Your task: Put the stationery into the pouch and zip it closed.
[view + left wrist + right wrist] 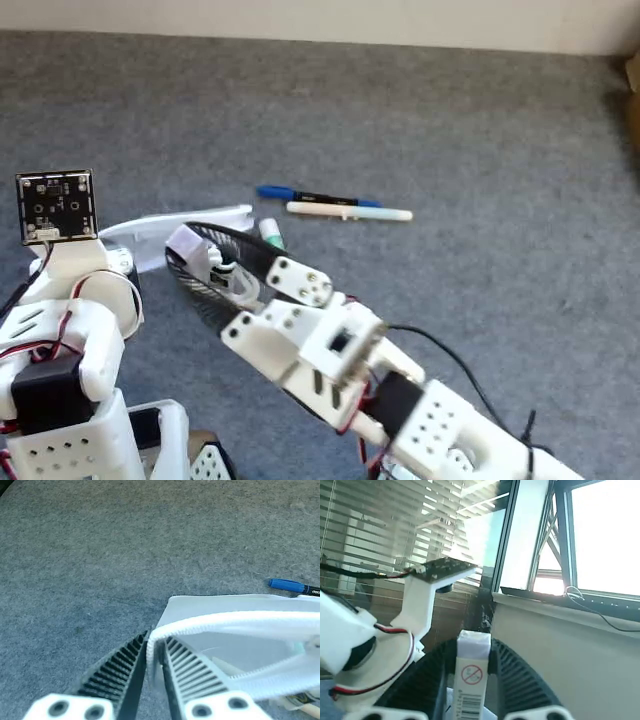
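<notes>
Grey felt tabletop [480, 120] – a bright window [605, 535] beyond.
Slatted blinds [380, 520] hang beside the window; a thin cable [574, 591] trails along its sill [530, 593].

The table is covered in a grey, felt-like carpet [480, 120]. Two pens lie out on it, side by side and roughly parallel: a blue pen [300, 195] with a dark barrel, and just beside it, nearer the arms, a white marker [345, 211] with a pale green cap. Close by, a green-capped piece [271, 234] pokes out just beside a clear pouch [175, 228] with a white zip, which is held up in the left gripper.
</notes>
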You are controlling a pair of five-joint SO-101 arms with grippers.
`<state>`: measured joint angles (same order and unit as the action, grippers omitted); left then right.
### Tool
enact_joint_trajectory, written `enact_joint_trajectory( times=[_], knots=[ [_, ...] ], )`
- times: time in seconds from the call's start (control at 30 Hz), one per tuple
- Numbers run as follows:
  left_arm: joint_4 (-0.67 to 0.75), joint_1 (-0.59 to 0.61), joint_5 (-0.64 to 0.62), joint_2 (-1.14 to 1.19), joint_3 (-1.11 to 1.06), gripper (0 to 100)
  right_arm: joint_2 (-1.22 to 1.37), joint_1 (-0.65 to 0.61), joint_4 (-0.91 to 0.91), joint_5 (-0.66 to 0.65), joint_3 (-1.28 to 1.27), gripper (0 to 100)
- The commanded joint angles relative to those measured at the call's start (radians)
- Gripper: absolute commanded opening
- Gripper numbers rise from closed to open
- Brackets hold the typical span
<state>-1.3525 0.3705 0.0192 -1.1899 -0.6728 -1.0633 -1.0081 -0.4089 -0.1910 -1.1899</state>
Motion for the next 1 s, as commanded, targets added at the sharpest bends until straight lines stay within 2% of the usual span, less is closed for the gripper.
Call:
enact_joint_trajectory(
  times=[0.0,0.8,0.97],
  knots=[
    [0.012,-0.016,-0.012,0.019,0.004,1,0.125,-0.008,-0.147,-0.008,0.021,0.5],
    [0.012,-0.016,-0.012,0.019,-0.008,1,0.593,0.015,-0.608,-0.012,0.11,0.5],
    [0.012,-0.016,-0.012,0.019,-0.01,1,0.657,0.015,-0.621,-0.014,0.11,0.5]
  ],
)
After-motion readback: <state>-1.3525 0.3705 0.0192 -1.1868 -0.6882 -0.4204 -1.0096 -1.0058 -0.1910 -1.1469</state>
